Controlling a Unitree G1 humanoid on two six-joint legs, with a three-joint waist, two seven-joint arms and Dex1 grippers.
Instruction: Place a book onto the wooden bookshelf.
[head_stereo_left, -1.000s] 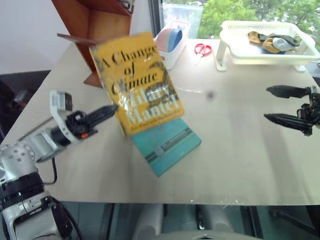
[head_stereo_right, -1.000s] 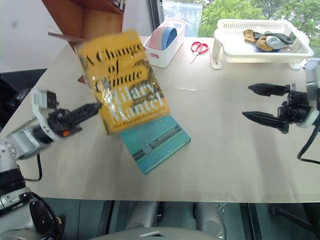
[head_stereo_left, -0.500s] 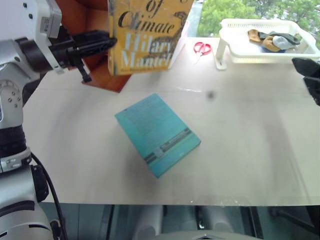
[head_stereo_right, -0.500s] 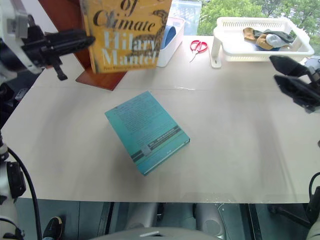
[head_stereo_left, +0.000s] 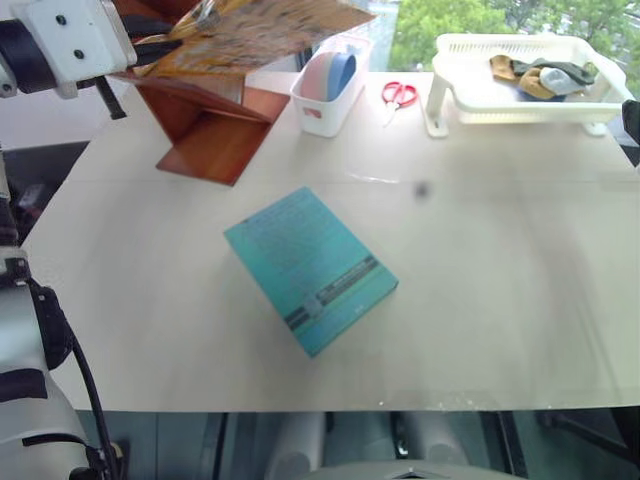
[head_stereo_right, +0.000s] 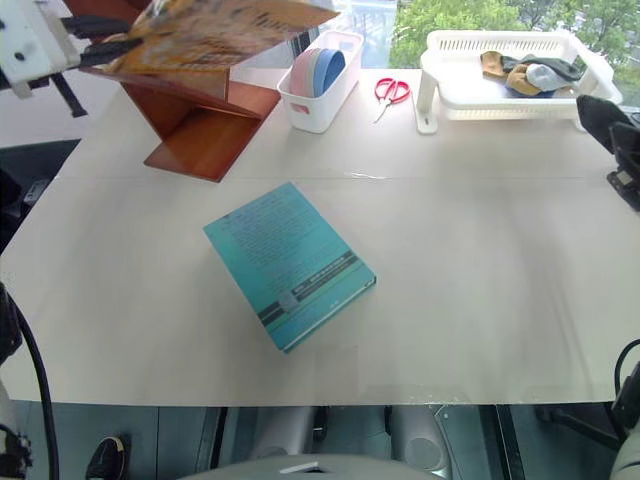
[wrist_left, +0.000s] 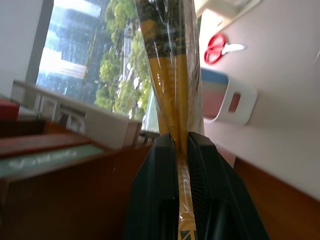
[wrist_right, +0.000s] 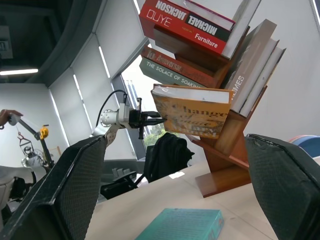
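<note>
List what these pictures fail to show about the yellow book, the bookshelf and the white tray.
- The book: its full title, with the cover tilted nearly edge-on in the head views.
- The wooden bookshelf: its upper compartments, cut off by the top edge of the head views.
- White tray: its contents, too small to name.
- The left gripper: the book's cover, seen edge-on between its fingers.

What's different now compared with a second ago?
The left gripper, shut on the yellow book, has carried it up off the teal book and turned it from upright to nearly flat beside the wooden bookshelf. The right gripper, open, has drawn off toward the table's right edge. The teal book, scissors and white tray stayed put.
</note>
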